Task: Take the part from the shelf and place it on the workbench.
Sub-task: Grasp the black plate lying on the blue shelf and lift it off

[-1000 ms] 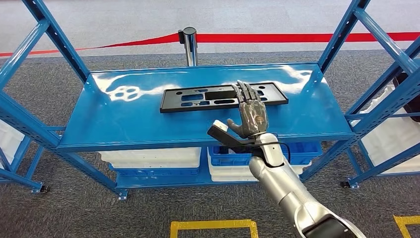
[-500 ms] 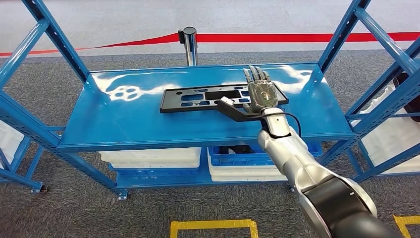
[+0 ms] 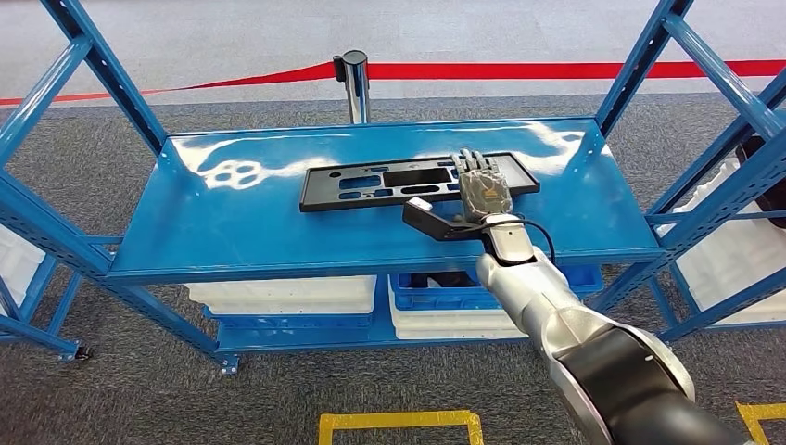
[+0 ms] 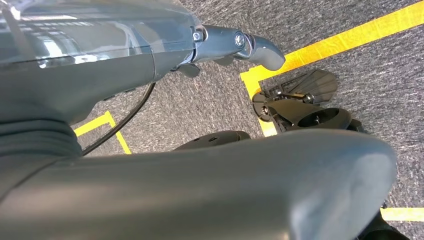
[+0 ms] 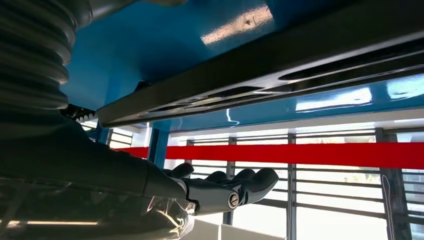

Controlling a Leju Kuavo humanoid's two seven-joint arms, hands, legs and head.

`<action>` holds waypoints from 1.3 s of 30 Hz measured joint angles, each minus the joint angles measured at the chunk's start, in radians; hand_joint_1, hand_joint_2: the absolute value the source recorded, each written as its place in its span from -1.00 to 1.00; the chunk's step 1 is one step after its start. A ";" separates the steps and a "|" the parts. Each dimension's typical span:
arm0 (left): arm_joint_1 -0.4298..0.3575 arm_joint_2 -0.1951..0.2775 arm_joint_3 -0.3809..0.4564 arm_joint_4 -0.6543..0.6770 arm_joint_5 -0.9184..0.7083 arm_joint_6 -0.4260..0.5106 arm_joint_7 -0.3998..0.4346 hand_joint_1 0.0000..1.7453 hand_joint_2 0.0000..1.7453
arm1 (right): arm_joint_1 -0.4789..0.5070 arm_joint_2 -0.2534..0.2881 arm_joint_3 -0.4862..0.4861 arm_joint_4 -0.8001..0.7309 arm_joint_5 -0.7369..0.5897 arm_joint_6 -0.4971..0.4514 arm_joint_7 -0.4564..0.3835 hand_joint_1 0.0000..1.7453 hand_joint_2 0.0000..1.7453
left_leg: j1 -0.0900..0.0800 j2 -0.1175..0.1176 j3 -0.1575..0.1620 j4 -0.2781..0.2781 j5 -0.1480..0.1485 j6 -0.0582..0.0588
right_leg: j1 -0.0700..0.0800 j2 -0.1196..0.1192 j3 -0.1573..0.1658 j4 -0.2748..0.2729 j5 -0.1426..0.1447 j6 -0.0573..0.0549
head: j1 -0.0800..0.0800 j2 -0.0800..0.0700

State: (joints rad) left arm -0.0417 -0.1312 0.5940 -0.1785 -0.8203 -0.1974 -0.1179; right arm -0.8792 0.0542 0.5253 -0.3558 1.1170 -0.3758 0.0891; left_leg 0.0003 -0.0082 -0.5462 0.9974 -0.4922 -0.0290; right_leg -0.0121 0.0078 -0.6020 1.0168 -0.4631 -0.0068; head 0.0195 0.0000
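Black plastic panel part (image 3: 417,182), long and slotted, lies flat on the blue shelf (image 3: 250,232), its right end under the right hand (image 3: 482,188). That hand hovers with fingers extended and spread, palm down, holding nothing; contact with the part cannot be told. Step in hand: reaching to grasp. Next, the fingers likely must close around the part's edge before any lift toward the bench.

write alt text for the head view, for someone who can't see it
The robot's right hand lies flat over the right end of a black part on a blue shelf, fingers extended and not gripping. White and blue bins sit on the level below; a red barrier tape runs behind.
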 joint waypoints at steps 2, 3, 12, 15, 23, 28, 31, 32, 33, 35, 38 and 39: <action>0.000 0.000 0.000 0.000 0.000 0.001 -0.001 -1.00 -1.00 | 0.002 0.004 0.000 0.006 -0.005 0.001 0.000 -1.00 1.00 | 0.000 0.000 0.000 0.000 0.000 0.000 | 0.000 0.000 0.000 0.000 0.000 0.000 | 0.000 0.000; 0.000 0.000 0.000 0.000 0.000 0.001 -0.002 -1.00 -1.00 | 0.002 0.005 0.000 0.009 -0.007 0.001 0.001 -1.00 1.00 | 0.000 0.000 0.000 0.000 0.000 0.000 | 0.000 0.000 0.000 0.000 0.000 0.000 | 0.000 0.000; -0.001 0.000 0.000 0.000 -0.003 0.010 -0.025 -1.00 -1.00 | 0.007 0.008 0.000 0.023 -0.011 -0.001 -0.001 -1.00 1.00 | 0.000 0.000 0.000 0.000 0.000 0.000 | 0.000 0.000 0.000 0.000 0.000 0.000 | 0.000 0.000; -0.001 0.000 0.000 0.000 -0.007 0.012 -0.035 -1.00 -1.00 | 0.007 0.008 0.000 0.023 -0.011 -0.002 -0.004 -1.00 1.00 | 0.000 0.000 0.000 0.000 0.000 0.000 | 0.000 0.000 0.000 0.000 0.000 0.000 | 0.000 0.000; -0.003 0.000 -0.001 0.000 -0.022 0.005 -0.068 -1.00 -1.00 | 0.007 0.008 0.000 0.026 -0.010 -0.002 -0.010 -1.00 1.00 | -0.001 0.000 -0.001 0.004 -0.003 0.004 | -0.002 0.000 0.000 0.000 0.000 0.001 | 0.000 0.000; -0.003 0.000 -0.001 0.000 -0.023 0.004 -0.071 -1.00 -1.00 | 0.008 0.008 0.000 0.027 -0.009 -0.002 -0.013 -1.00 1.00 | -0.003 0.000 -0.004 0.012 -0.008 0.011 | -0.003 0.000 0.002 -0.001 -0.001 0.008 | 0.000 0.000; -0.004 0.000 -0.001 0.000 -0.024 0.004 -0.071 -1.00 -1.00 | 0.008 0.008 0.000 0.027 -0.008 -0.002 -0.013 -1.00 1.00 | -0.005 0.000 -0.005 0.013 -0.011 0.020 | -0.006 0.000 0.005 0.000 0.003 0.019 | -0.001 0.000; -0.004 0.000 -0.002 0.000 -0.024 0.004 -0.071 -1.00 -1.00 | 0.007 0.008 0.000 0.027 -0.008 -0.002 -0.013 -1.00 1.00 | -0.004 0.000 -0.001 0.009 -0.011 0.025 | -0.005 0.000 0.006 0.003 0.005 0.023 | -0.001 0.000; -0.004 0.000 -0.002 0.000 -0.024 0.005 -0.071 -1.00 -1.00 | 0.007 0.008 0.000 0.027 -0.008 -0.003 -0.013 -1.00 1.00 | -0.001 0.001 0.005 0.004 -0.010 0.030 | -0.005 0.000 0.004 0.012 0.004 0.026 | -0.001 0.000; -0.005 0.000 -0.002 0.000 -0.025 0.007 -0.071 -1.00 -1.00 | 0.004 0.008 -0.001 0.027 -0.007 -0.004 -0.014 -1.00 1.00 | 0.005 0.003 0.018 -0.003 -0.010 0.037 | -0.004 0.000 -0.025 0.067 -0.020 0.029 | 0.004 0.000; -0.008 0.000 -0.004 0.000 -0.026 0.009 -0.070 -1.00 -1.00 | 0.006 0.007 -0.001 0.027 -0.006 -0.004 -0.014 -1.00 1.00 | 0.010 0.004 0.024 -0.004 -0.015 0.039 | -0.006 0.000 -0.131 0.242 -0.086 0.036 | 0.014 0.000; -0.008 0.000 -0.004 0.000 -0.027 0.009 -0.070 -1.00 -1.00 | 0.010 0.007 -0.001 0.028 -0.006 -0.004 -0.014 -1.00 1.00 | 0.012 0.003 0.027 -0.004 -0.019 0.037 | -0.008 0.000 -0.156 0.272 -0.087 0.039 | 0.016 0.000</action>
State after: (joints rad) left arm -0.0498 -0.1312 0.5898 -0.1786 -0.8472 -0.1886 -0.1883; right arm -0.8692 0.0610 0.5242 -0.3282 1.1112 -0.3803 0.0748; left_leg 0.0126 -0.0056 -0.5189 0.9932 -0.5111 0.0084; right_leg -0.0203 0.0073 -0.7580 1.2892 -0.5503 0.0320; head 0.0354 0.0000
